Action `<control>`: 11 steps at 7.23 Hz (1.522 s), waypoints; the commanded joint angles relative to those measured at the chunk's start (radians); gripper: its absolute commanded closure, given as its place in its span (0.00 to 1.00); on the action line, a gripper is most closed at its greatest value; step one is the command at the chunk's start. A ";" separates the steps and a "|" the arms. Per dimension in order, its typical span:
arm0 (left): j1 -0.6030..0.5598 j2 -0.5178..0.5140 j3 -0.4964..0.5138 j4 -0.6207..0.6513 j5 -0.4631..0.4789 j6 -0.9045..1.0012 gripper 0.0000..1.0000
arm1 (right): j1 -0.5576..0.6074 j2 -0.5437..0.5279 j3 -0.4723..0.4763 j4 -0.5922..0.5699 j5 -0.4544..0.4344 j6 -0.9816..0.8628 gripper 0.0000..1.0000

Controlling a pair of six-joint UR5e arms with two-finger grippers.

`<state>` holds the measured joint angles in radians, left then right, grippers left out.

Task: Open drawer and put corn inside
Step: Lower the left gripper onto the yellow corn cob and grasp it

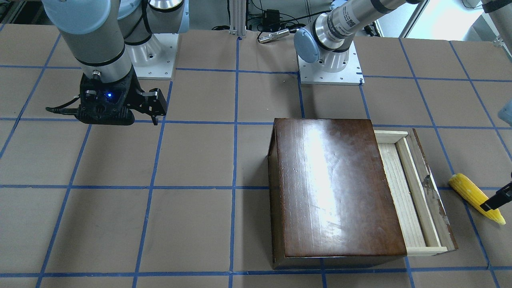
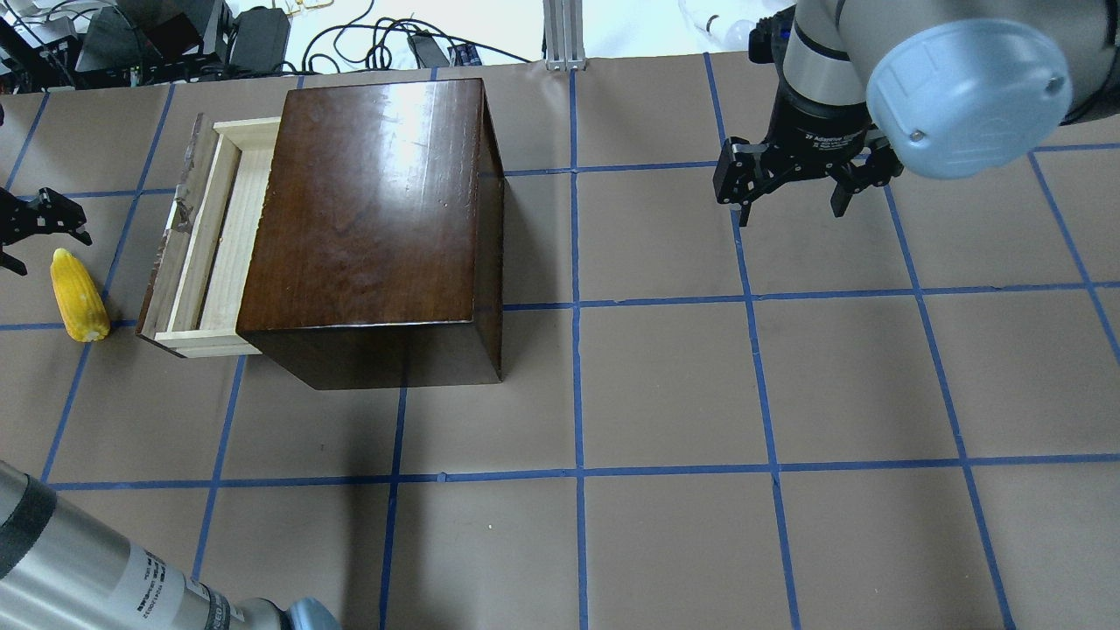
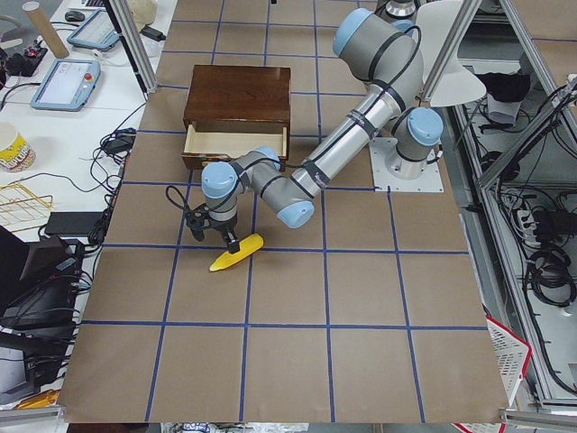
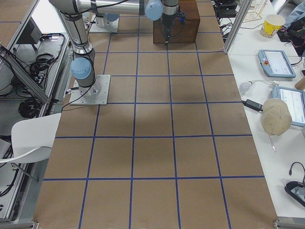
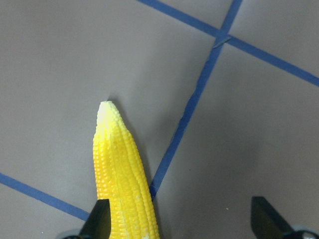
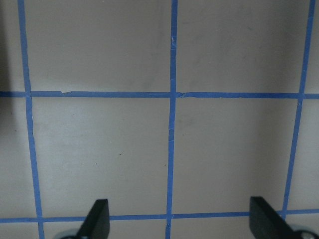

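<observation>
Left wrist-mounted view: left gripper (image 5: 182, 221) spread; corn (image 5: 122, 169) within gap, toward one side

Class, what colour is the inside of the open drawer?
The drawer is pale, unfinished wood inside, clearest in the overhead exterior view.

Only a narrow strip of the drawer (image 2: 203, 249) is reachable from above, left of the box (image 2: 367, 210), whose top covers the rest. The corn (image 2: 77, 295) sits near the front panel (image 2: 171, 241) with a small gap between, and the left gripper (image 5: 182, 221) hangs spread over it.
</observation>
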<state>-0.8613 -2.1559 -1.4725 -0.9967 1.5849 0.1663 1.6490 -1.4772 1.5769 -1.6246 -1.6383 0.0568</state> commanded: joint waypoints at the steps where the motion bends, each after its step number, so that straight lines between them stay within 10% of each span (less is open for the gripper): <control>1: 0.001 -0.021 -0.008 -0.007 0.043 -0.063 0.00 | 0.000 0.000 0.000 0.000 0.000 0.000 0.00; 8: 0.001 -0.070 0.001 -0.065 0.061 -0.119 0.07 | 0.000 0.000 0.000 0.000 0.000 0.000 0.00; 10: 0.001 -0.065 0.001 -0.083 0.055 -0.113 0.76 | 0.000 0.000 0.000 -0.001 0.000 0.000 0.00; 11: 0.001 -0.062 0.009 -0.083 0.055 -0.108 0.83 | 0.000 0.000 0.000 0.000 0.000 0.000 0.00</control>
<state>-0.8606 -2.2216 -1.4699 -1.0739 1.6415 0.0541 1.6490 -1.4772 1.5769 -1.6255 -1.6383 0.0568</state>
